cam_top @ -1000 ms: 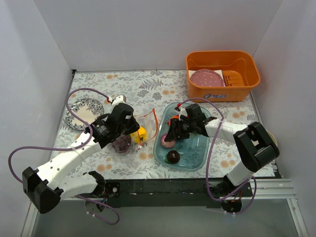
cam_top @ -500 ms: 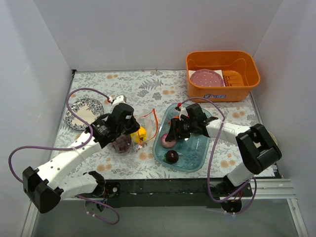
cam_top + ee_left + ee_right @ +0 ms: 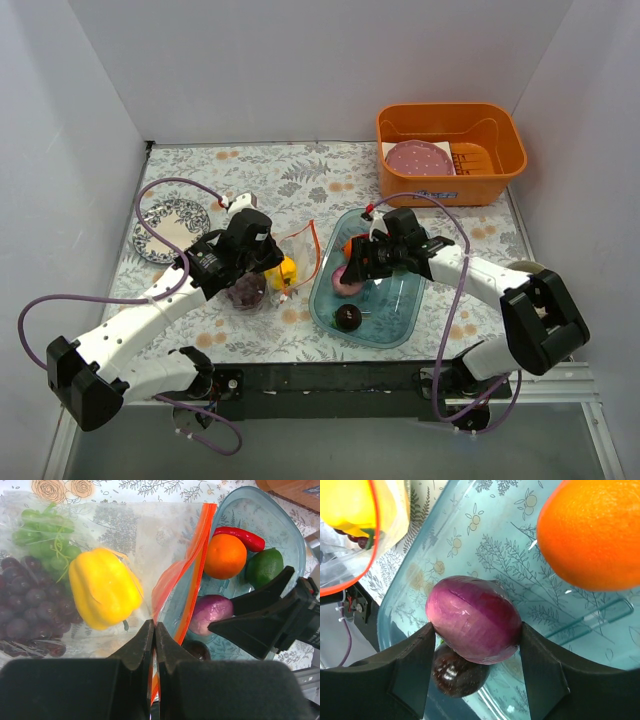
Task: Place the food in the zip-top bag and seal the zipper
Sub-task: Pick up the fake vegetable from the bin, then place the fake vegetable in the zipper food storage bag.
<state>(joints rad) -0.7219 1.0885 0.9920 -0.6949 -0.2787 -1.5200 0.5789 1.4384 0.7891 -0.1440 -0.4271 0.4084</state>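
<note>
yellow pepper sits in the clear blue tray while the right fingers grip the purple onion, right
No: the yellow toy pepper sits inside the clear plastic zip-top bag, not the clear blue tray, as the left wrist view shows. The right fingers do grip the purple onion.

The bag (image 3: 125, 530), holding pepper (image 3: 102, 587) and grapes (image 3: 27, 605), lies left of the tray (image 3: 400, 300); in that sit orange (image 3: 225, 556), lime (image 3: 264, 567), onion (image 3: 472, 620) and, seemingly, a plum (image 3: 348, 317).

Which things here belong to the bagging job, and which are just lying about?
Job: zip-top bag, zipper, yellow pepper, green grapes, dark purple grapes, purple onion, orange, lime, red chilli, plum.
Lying about: orange bin, pink dotted disc, patterned plate.
</note>
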